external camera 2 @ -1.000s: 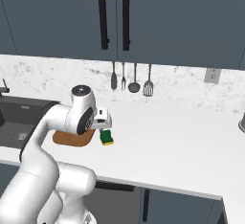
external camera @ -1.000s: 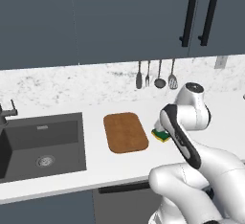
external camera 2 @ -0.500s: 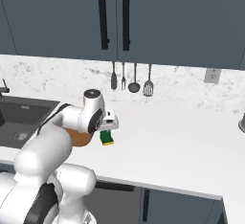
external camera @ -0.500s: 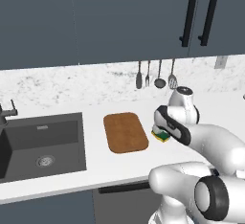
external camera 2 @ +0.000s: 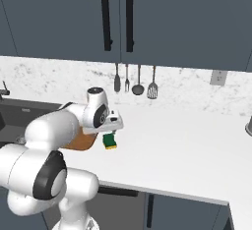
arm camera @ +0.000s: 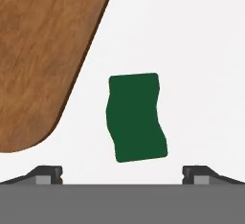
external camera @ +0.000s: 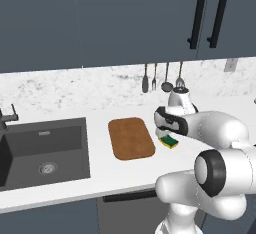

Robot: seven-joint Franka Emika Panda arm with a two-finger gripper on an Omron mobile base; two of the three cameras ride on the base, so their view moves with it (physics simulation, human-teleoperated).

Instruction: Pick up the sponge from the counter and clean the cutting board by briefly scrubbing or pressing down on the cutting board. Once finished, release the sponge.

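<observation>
Green sponge [arm camera: 137, 117] beneath spread gripper [arm camera: 122, 173]

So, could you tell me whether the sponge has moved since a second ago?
No. The sponge lies on the counter, just right of the cutting board, as before.

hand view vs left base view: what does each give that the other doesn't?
Hand view alone: a straight-down look with the open jaws spread either side of the sponge, not touching it. Left base view alone: the sink, the hanging utensils on the backsplash, the cabinet doors, and the arm bent over the counter. Both: the sponge lying on the counter beside the cutting board, clear of it.
</observation>
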